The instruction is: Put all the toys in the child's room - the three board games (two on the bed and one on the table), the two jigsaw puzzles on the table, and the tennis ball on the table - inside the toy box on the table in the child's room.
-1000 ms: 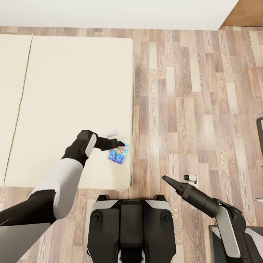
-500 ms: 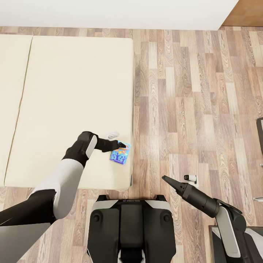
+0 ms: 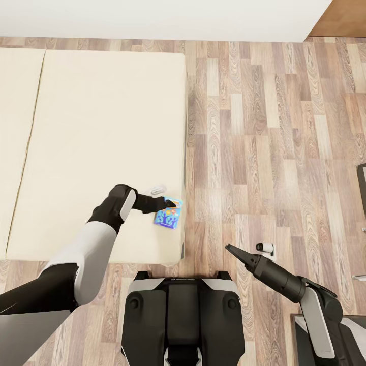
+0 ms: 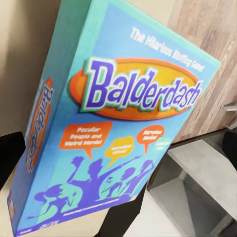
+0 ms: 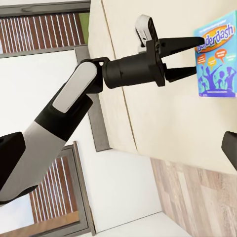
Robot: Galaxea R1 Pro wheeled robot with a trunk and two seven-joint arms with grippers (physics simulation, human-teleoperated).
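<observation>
Left gripper [image 3: 172,204] spread, fingers straddling top edge of blue Balderdash board game [image 3: 168,217], lower centre-left, at bed [image 3: 101,127] corner; long axis toward robot. Right gripper [image 3: 231,249] farther, apparently clenched, empty.

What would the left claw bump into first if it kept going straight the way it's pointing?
Most likely the blue game box. The left gripper points at it on the bed, fingers spread at its edge. Contact can't be judged; depth is unclear.
</observation>
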